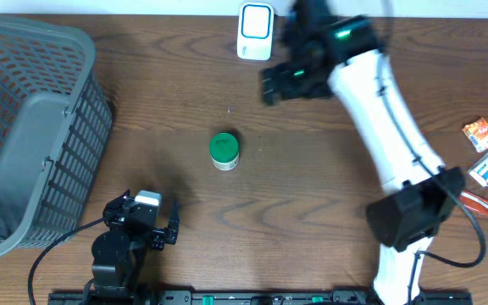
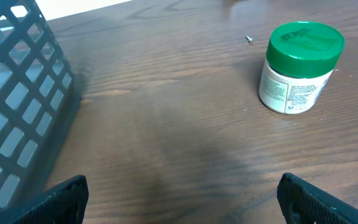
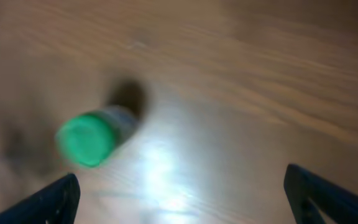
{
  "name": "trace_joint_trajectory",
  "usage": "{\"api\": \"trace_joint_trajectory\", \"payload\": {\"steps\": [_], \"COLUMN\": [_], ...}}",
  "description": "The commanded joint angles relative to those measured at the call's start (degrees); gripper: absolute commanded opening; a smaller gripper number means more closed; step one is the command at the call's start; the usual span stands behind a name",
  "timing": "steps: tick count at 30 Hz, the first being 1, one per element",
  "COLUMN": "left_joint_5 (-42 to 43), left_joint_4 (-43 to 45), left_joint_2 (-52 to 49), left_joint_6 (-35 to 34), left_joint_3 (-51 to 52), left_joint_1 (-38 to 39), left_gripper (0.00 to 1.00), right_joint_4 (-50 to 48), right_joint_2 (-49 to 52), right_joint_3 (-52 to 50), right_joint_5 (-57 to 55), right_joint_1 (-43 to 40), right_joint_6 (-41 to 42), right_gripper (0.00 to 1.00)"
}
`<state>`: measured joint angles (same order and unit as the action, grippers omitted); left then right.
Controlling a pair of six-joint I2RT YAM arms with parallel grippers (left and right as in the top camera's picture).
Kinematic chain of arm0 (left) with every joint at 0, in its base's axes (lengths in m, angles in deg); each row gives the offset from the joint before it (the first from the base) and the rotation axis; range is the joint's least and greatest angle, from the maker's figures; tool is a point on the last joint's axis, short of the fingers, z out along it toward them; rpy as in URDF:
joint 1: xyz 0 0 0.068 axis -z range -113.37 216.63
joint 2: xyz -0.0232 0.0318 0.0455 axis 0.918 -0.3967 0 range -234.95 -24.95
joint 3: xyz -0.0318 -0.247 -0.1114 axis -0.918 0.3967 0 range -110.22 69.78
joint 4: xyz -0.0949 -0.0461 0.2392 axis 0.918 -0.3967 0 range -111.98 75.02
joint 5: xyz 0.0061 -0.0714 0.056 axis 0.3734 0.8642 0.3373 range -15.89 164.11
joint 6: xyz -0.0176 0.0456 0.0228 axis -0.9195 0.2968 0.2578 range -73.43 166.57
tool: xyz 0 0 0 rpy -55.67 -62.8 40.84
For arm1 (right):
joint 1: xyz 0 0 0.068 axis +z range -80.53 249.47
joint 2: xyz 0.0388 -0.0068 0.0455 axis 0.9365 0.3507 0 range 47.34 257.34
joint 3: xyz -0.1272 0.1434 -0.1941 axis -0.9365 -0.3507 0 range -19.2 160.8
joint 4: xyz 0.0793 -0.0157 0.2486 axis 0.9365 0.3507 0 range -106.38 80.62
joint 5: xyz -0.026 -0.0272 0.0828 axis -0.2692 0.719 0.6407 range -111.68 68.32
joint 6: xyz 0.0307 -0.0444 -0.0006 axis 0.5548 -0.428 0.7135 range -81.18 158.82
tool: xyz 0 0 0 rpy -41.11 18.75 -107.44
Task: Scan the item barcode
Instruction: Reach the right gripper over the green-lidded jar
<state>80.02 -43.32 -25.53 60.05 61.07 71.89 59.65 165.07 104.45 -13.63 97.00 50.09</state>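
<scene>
1. The small white jar with a green screw lid (image 1: 224, 150) stands upright mid-bench, nothing touching it
2. The right arm (image 1: 379, 110) hovers beyond it near the white barcode scanner (image 1: 255, 31), jaws spread wide, empty
3. The left arm (image 1: 117, 254) sits beside the grey plastic basket (image 1: 74, 144), jaws also open, empty
4. No scan shows; gripping the jar and presenting its label seem left

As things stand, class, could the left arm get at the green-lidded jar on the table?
Probably yes. The left arm has its jaws open, facing the jar, which stands upright with only bare table between. The basket sits off to one side, out of the way.
</scene>
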Motion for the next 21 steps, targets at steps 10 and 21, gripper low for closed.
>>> {"api": "trace_joint_trajectory", "payload": {"steps": [10,21], "left_joint_5": [0.5,0.5], "left_joint_4": [-0.8,-0.8], "left_joint_2": [0.3,0.3], "left_joint_6": [-0.5,-0.5], "left_joint_3": [0.7,0.7], "left_joint_1": [-0.2,-0.2], "left_gripper": [0.98,0.98], "right_joint_4": [-2.4,-3.6], "right_joint_2": [7.4,15.6], "right_joint_3": [0.7,0.7], "right_joint_5": [-0.8,-2.0], "right_joint_1": [11.6,13.2], "right_joint_6": [-0.6,-0.9], "right_gripper": [0.99,0.99]}}
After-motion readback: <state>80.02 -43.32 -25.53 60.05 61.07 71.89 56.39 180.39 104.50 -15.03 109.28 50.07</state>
